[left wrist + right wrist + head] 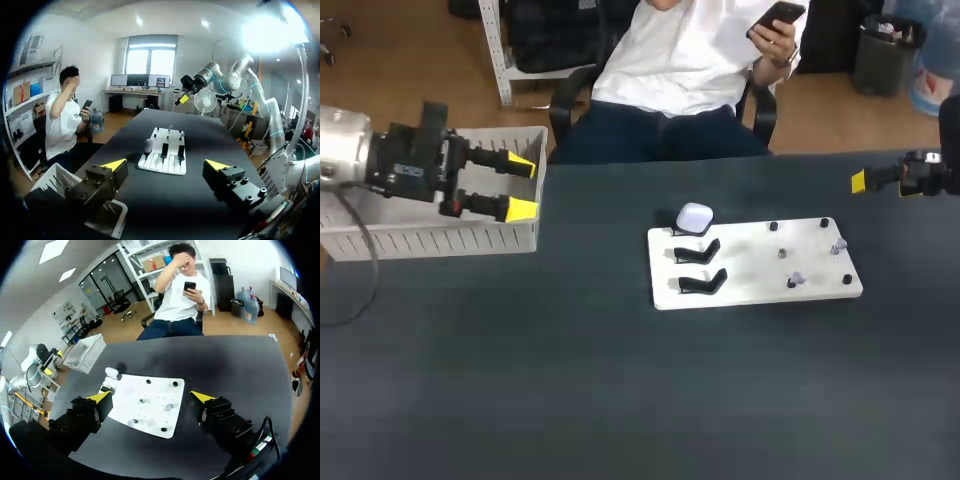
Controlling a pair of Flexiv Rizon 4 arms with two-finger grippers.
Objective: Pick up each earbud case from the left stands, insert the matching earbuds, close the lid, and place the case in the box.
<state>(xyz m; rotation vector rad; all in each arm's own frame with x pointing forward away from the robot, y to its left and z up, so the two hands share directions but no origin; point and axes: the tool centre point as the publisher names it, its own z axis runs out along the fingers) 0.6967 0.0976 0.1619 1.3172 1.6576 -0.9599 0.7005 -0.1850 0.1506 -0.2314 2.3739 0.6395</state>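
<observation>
Starting nearest, the white board (pixel 755 262) is lying right of centre on the dark bench (pixel 520 380), its two closer black stands (pixel 698 250) sitting empty. Just beyond them, the only earbud case (pixel 695 218) in sight is resting on the farthest stand, with small earbuds (pixel 795 280) sitting on the board's right half. Farther off, at upper left, the left jaws are hanging spread and empty over the box (pixel 430 240). The right jaws, at the right edge, are gaping too. I am judging that the left arm (pixel 380 160) should be coming in level, straddling the case squarely before closing
</observation>
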